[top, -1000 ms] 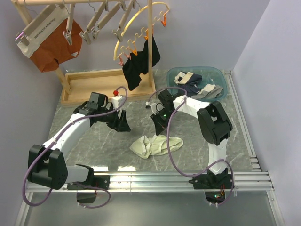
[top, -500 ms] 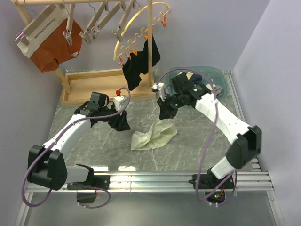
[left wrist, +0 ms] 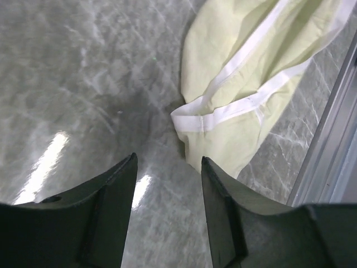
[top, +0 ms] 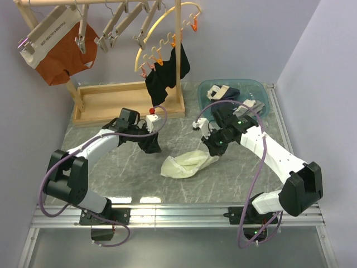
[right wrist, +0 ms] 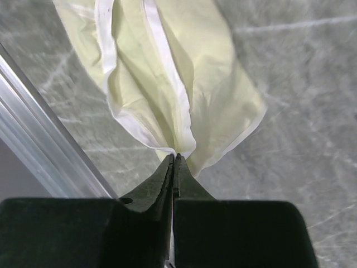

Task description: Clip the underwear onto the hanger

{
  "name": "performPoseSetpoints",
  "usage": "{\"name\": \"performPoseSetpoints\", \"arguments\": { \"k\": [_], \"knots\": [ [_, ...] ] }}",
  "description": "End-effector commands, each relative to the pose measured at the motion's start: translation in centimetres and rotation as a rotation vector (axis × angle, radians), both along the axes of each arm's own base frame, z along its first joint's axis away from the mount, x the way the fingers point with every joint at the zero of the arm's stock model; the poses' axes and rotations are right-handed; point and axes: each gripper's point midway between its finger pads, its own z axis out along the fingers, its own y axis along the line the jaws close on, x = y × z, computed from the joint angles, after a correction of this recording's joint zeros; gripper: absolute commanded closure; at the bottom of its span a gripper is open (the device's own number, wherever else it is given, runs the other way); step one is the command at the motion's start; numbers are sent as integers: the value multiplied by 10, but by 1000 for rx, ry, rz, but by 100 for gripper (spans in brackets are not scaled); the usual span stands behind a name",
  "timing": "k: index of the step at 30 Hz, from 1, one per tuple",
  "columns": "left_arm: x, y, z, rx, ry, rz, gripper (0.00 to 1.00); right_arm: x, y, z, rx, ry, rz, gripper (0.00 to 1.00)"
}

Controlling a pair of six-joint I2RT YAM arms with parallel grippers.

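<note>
I am pinching the underwear (top: 187, 163), lying near-left of the tub (top: 263, 89), in the closed right pincer (right wrist: 175, 159). The left pincer (left wrist: 167, 162), part-open and empty, is hovering farther left, best aiming for its free edge.

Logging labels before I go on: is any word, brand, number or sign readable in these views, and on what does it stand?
Dark lettering runs along the white waistband of the rust-orange briefs, but it is too small and blurred to read.
On the cream underwear: no text visible in any view.
Elsewhere: no text, number or sign visible.
</note>
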Motion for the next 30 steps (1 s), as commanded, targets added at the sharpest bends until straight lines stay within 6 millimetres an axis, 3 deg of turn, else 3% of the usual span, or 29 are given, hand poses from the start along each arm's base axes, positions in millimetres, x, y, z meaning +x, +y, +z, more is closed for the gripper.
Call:
{"name": "performPoseSetpoints", "arguments": {
  "k": [1, 8, 18, 23, 24, 26, 29, 30],
  "knots": [
    [1, -20, 14, -51, -54, -69, 46, 4, -5, -6, -8, -32, -10, 100],
    [-25, -40, -7, 1, -35, -128, 44, -5, -6, -17, -5, -4, -15, 100],
    [-27, -64, -28, 86, -40, -163, 46, -4, -6, -15, 4, 6, -33, 100],
    [-28, -64, -48, 155, -21, -161, 49, -2, -7, -14, 9, 9, -40, 100],
    [-28, -63, -51, 165, -8, -160, 52, -1, -8, -13, 9, 9, -46, 100],
    [-25, -62, -51, 178, -17, -147, 70, 0, -9, -13, 13, 9, -54, 100],
    [-15, -56, -38, 181, -61, -95, 93, 3, -13, -13, 15, 10, -70, 100],
    [-11, -55, -23, 161, -88, -76, 98, 4, -14, -12, 16, 9, -78, 100]
  ]
}}
